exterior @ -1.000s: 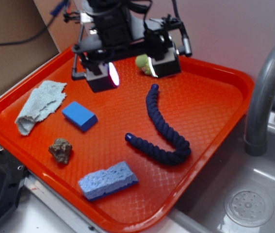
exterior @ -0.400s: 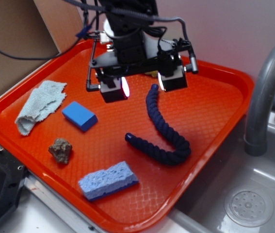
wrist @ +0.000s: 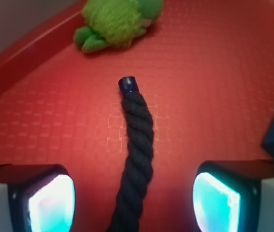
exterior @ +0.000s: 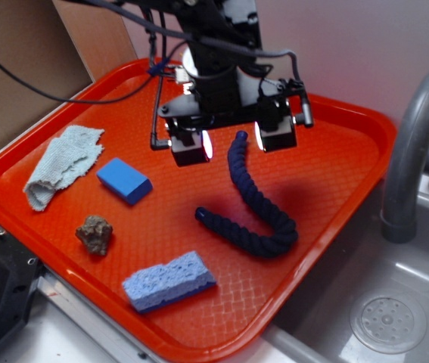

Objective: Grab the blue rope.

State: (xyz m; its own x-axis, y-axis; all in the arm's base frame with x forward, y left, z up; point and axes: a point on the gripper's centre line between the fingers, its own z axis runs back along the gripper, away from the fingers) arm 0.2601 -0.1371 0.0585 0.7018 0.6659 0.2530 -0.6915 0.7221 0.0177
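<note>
Gripper fingers are spread wide apart w/ nothing clamped, and the blue rope runs right up the gap between them in the wrist view, not touching either pad. Its capped tip sits at 12 o'clock from the gap. Rope's thick, dark navy, twisted, bent in a J: long leg runs down toward 5 o'clock, then hooks back to 9. It lies on the orange tray, right of center. Green fuzzy toy is past the tip near the tray's back rim. Blue block, cloth, rock and sponge are all well apart on the left, w/ bare tray around the rope.
</note>
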